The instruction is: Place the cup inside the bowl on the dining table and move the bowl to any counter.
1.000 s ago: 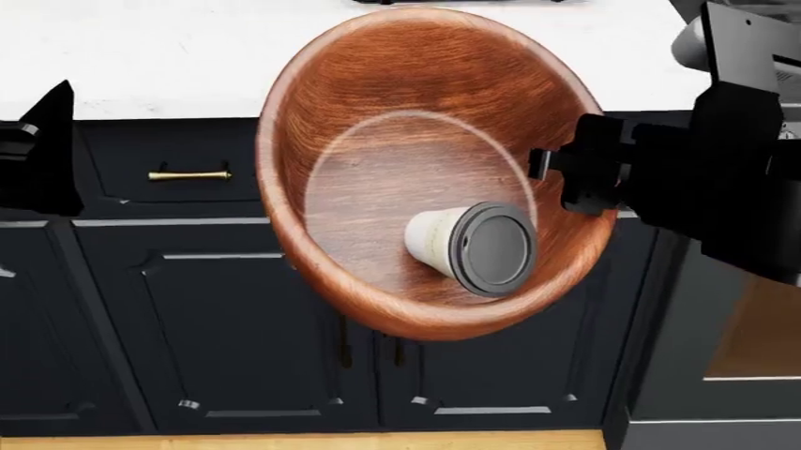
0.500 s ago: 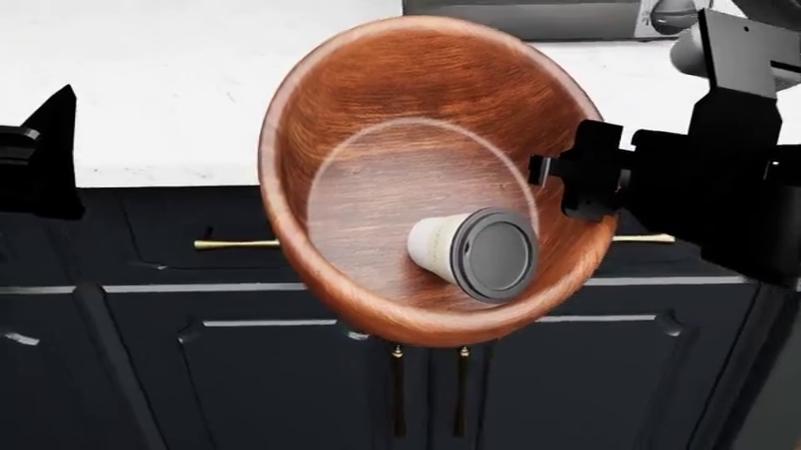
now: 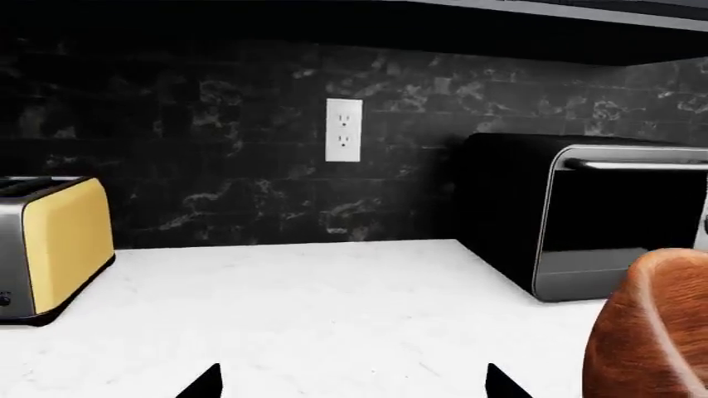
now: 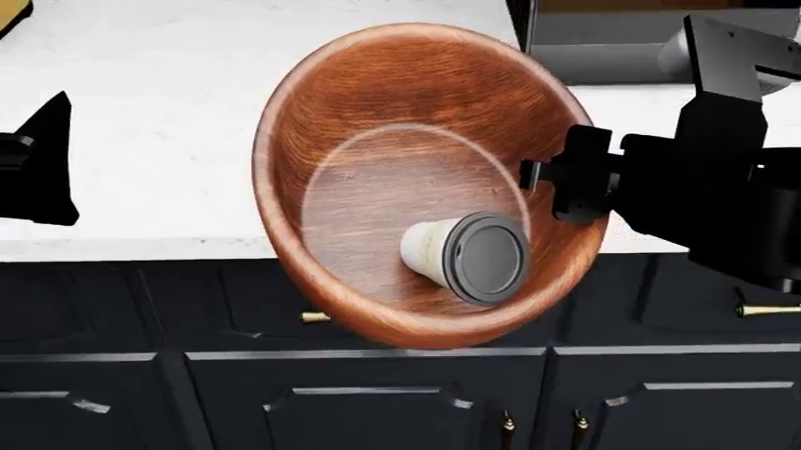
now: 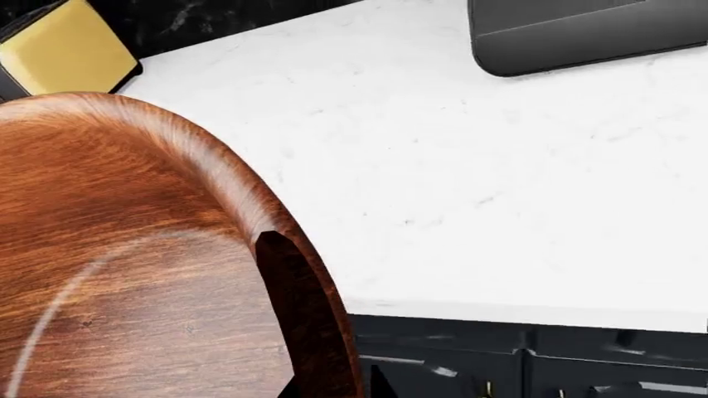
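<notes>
Bowl (image 4: 375, 178) carried tilted by right gripper (image 4: 560, 187) clamped on its rim, cup (image 4: 466, 255) lying on its side inside, now raised over counter (image 4: 163, 159) edge versus 1 s earlier facing cabinet fronts; set-down judged next; left gripper (image 4: 37, 164) holding nothing, opening indeterminable.

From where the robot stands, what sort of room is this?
Most likely a kitchen: a white stone counter over dark cabinets with gold handles, a yellow toaster and a toaster oven against a dark tiled wall with an outlet.
</notes>
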### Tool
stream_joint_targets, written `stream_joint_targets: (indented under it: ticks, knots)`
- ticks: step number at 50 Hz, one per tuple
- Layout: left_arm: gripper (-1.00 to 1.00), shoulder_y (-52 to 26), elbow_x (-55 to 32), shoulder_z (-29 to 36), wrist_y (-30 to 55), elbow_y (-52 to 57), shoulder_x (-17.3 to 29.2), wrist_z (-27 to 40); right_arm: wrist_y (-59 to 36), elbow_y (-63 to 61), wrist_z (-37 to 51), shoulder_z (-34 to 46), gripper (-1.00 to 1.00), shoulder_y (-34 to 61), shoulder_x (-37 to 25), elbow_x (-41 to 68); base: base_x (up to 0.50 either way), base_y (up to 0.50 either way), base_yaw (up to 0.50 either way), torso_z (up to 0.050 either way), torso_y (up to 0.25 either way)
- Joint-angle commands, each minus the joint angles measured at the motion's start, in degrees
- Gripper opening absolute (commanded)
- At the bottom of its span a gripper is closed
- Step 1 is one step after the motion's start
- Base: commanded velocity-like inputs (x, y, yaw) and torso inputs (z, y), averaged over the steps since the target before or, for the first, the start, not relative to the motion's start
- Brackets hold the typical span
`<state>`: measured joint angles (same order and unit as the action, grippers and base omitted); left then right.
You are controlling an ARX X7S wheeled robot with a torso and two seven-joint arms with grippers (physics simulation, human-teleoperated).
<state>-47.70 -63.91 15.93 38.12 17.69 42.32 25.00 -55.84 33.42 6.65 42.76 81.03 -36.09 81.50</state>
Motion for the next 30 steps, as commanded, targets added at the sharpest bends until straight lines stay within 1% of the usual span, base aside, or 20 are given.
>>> stream_joint_targets:
  ticks: [1, 7, 17, 18, 26, 30]
  knots:
    - [1.0, 0.5, 0.0, -0.3, -0.5, -0.2, 0.3, -0.5, 0.6, 0.5, -1.0, -0.8, -1.0, 0.2, 0.7, 0.2, 0.39, 0.47, 0.0, 0.0, 0.01]
    - [1.0, 0.3, 0.3, 0.2, -0.4, -0.2, -0.3, 0.0, 1.0, 0.5, -0.8, -1.0, -1.0, -0.4, 0.8, 0.4, 0.39, 0.46, 0.0, 0.0, 0.0]
    - [1.0, 0.6, -0.2, -0.3, -0.3, 0.2, 0.5, 0.0, 1.8, 1.7, -1.6, -0.9, -1.0, -0.9, 1.4, 0.1, 0.39, 0.46, 0.0, 0.001, 0.002]
    - [1.0, 0.3, 0.2, 0.3, -0.2, 0.5, -0.3, 0.8, 1.9, 1.8, -1.7, -0.8, -1.0, -0.9, 1.5, 0.0, 0.39, 0.46, 0.0, 0.0, 0.0]
    - [1.0, 0.6, 0.8, 1.3, -0.4, 0.4, -1.2, 0.2, 3.7, 5.5, -3.2, -0.4, -1.0, -1.0, 3.2, -1.3, 0.39, 0.45, 0.0, 0.0, 0.001]
    - [1.0, 0.6, 0.8, 1.6, -0.3, 0.6, -1.5, 0.4, 3.5, 6.5, -2.0, -0.9, -1.0, -0.6, 3.5, -0.8, 0.38, 0.26, 0.0, 0.0, 0.0]
